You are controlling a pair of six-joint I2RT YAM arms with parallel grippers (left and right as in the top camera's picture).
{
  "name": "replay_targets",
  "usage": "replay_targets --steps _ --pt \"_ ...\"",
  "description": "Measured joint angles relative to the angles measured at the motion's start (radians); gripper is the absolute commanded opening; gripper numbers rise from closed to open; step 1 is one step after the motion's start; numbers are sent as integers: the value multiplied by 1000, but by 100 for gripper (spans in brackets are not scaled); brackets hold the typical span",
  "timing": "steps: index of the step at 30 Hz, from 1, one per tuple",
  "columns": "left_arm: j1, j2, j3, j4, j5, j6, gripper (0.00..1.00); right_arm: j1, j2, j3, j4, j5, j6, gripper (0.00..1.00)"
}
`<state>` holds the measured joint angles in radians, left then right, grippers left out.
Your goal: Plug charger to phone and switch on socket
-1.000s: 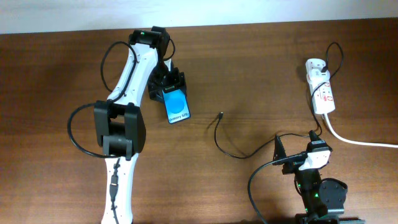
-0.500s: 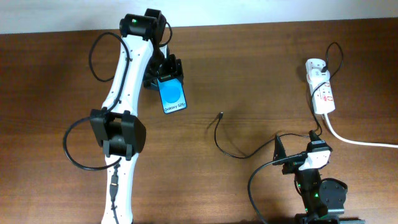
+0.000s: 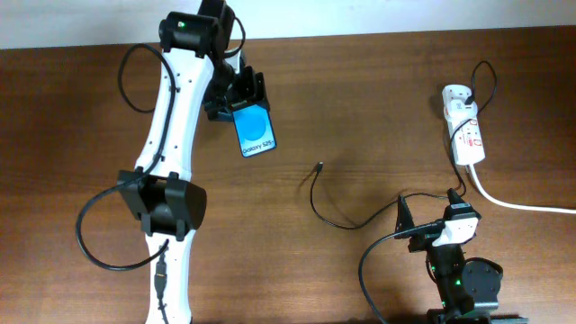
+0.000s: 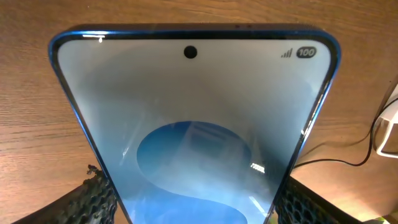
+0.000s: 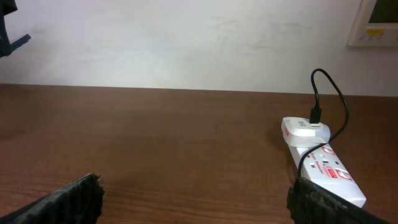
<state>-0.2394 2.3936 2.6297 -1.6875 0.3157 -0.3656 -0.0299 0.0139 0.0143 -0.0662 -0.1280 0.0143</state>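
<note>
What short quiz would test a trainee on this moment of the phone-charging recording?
1. True or false: the charger tip is plugged into the phone.
2. Which claw grips the phone: A left, B right, C neither?
3. Fill in: the right claw stands ____, with nothing between its fingers.
Key: 1 false, the tip lies apart from the phone; 2 A, the left claw has the phone between its fingers; 3 open.

Tabletop (image 3: 378, 99): dark brown wood grain, surface matt. Thick white cord (image 3: 526, 205) lies flat on it at the right, running off the frame edge. Behind, a plain pale wall (image 5: 174, 43) carries a small beige panel (image 5: 379, 22) (only partly in view).
</note>
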Motion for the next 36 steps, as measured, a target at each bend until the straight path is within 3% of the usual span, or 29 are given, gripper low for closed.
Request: replay_targets --steps 5,11,14,36 --pt "-5 0 0 0 89 0 35 0 0 0 0 0 0 98" --pt "-34 0 0 0 375 7 36 0 0 0 0 0 0 98" --pt "-35 0 0 0 449 7 36 0 0 0 0 0 0 98" --pt "-35 0 0 0 489 7 36 0 0 0 0 0 0 98"
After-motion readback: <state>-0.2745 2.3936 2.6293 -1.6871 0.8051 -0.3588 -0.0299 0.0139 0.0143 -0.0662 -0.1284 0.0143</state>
